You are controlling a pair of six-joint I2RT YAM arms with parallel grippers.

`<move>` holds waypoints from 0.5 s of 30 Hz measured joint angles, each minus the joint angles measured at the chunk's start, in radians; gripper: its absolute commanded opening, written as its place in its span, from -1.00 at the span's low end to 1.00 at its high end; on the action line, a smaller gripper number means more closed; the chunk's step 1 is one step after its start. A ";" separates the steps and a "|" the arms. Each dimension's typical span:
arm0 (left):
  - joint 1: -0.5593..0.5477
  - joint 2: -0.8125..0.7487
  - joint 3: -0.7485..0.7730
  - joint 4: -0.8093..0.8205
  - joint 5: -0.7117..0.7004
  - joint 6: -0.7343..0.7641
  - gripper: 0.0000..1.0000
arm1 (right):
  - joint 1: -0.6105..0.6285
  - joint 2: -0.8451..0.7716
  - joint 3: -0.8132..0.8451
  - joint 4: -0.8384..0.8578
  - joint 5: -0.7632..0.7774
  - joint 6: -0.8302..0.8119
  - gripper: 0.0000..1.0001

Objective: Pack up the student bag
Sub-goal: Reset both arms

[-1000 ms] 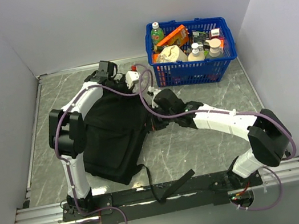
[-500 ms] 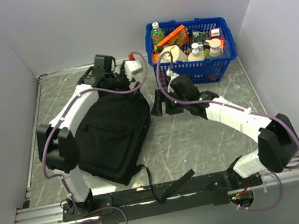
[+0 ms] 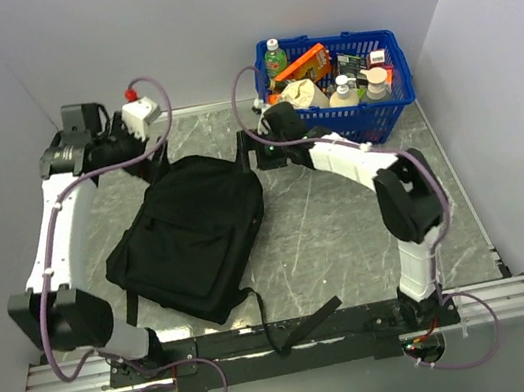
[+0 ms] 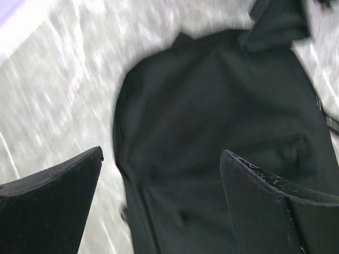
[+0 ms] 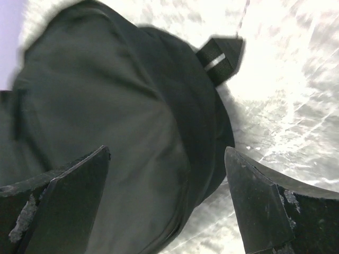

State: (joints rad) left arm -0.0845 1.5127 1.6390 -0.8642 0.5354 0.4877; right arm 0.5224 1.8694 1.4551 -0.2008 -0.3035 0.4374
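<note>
Two grippers, left (image 4: 161,203) and right (image 5: 167,198), hang wide open and empty above the black backpack (image 3: 193,237), lying flat left of the blue basket (image 3: 391,107). We cannot tell whether packing lies ahead or behind; any approach should keep both off its loose straps (image 3: 300,323).

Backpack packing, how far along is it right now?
The black backpack lies flat on the table, apparently closed. Both grippers, left and right, hang open above it, holding nothing. Bottles and boxes sit in the blue basket. That fits either items awaiting packing, or packing done with leftovers.
</note>
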 measured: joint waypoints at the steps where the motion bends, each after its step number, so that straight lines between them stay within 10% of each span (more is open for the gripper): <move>1: 0.015 -0.021 -0.020 -0.027 -0.014 0.007 0.93 | 0.000 0.034 0.004 0.005 -0.012 0.002 0.89; 15: 0.023 -0.181 -0.212 -0.041 -0.045 -0.136 0.93 | 0.000 -0.218 -0.167 -0.074 0.016 0.013 1.00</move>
State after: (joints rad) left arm -0.0612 1.3315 1.4265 -0.9054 0.4908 0.3519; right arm 0.5224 1.6512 1.2877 -0.2752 -0.2878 0.4503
